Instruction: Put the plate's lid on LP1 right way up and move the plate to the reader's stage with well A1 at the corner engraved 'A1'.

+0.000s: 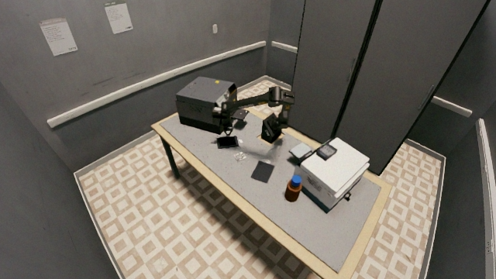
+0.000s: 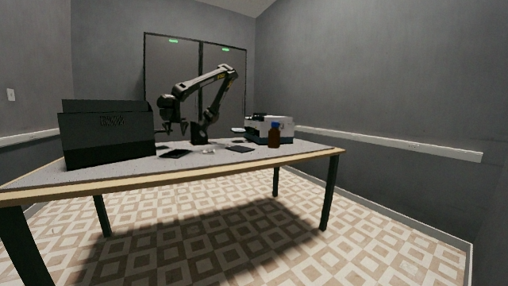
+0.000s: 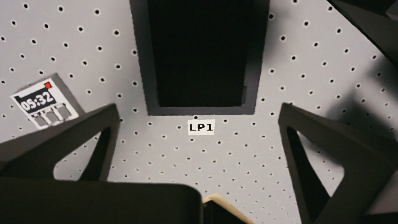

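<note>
The dark lid [image 3: 200, 50] lies flat on the deck just beyond the LP1 label [image 3: 201, 127]. It also shows in the top view [image 1: 227, 142] and the exterior view [image 2: 175, 153]. My gripper [image 3: 198, 112] hangs wide open and empty a little above the lid's near end, touching nothing; it also shows in the top view [image 1: 226, 129] and the exterior view [image 2: 173, 128]. I cannot tell which way up the lid lies. A pale plate [image 1: 301, 150] sits on the stage of the white dispenser [image 1: 335, 170]. The black reader [image 1: 203, 102] stands at the far end with its dark stage [image 1: 240, 114] out.
A brown bottle with a blue cap [image 1: 293, 188] stands beside the dispenser. A dark flat pad [image 1: 263, 171] lies mid-table. A small timer [image 3: 45, 102] lies left of LP1. The arm's base [image 1: 271, 132] stands at the back edge of the table.
</note>
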You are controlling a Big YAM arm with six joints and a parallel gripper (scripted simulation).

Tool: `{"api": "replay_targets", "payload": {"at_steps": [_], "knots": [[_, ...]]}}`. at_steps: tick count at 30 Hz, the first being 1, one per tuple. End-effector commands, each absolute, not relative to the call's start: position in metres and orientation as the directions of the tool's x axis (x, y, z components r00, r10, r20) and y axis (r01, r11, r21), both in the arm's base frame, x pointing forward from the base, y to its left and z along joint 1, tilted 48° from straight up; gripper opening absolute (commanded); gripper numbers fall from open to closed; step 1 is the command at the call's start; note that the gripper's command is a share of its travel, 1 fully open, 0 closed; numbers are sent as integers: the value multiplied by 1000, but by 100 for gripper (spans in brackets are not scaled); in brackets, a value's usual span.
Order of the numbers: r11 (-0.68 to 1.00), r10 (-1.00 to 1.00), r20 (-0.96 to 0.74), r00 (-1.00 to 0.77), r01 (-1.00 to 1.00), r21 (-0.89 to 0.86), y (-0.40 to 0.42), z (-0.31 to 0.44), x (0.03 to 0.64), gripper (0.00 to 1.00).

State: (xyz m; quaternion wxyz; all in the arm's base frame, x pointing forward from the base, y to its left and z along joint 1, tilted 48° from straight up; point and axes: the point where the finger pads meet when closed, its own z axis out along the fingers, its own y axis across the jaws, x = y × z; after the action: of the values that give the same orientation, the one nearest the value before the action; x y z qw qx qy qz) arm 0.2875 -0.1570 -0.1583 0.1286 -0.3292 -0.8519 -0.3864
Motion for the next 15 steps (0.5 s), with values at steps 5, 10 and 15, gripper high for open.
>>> {"api": "replay_targets", "payload": {"at_steps": [5, 10, 15], "knots": [[549, 468, 403, -786, 616, 564, -155, -112, 326, 100], [520, 485, 420, -767, 639, 567, -160, -98, 331, 100], [539, 475, 406, -781, 623, 568, -147, -93, 329, 100]]}}
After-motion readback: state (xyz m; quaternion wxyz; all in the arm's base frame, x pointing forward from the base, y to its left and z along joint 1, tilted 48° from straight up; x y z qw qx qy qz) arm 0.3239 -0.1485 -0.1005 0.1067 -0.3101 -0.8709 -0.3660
